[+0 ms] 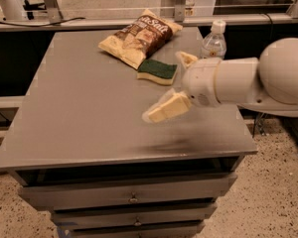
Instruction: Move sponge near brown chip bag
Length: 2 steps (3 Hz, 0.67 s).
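Already the sponge (158,71) lies on the desk (79,113) just beside the brown chip bag (136,36); the gripper (166,87) hangs released and empty nearby; best pull back high, clear of the bottle (214,41).
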Each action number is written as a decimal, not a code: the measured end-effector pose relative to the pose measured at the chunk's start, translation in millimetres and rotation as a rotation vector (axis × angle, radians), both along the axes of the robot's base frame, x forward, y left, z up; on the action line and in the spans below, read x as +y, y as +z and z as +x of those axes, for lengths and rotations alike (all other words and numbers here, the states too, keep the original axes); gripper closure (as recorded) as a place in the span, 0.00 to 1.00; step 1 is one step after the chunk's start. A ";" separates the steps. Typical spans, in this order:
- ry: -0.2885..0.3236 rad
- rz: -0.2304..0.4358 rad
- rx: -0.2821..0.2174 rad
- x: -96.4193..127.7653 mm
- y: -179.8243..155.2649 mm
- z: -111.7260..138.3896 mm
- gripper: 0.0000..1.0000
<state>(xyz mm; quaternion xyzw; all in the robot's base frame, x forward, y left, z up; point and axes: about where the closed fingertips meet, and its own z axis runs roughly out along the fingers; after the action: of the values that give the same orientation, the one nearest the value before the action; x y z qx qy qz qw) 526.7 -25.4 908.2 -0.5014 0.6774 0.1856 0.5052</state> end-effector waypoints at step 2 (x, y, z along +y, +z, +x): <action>0.036 0.127 0.011 -74.0 -2.1 -42.7 0.00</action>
<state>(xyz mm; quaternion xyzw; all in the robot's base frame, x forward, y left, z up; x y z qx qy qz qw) 483.9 -99.4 906.1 -0.4794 0.6579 0.2403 0.5288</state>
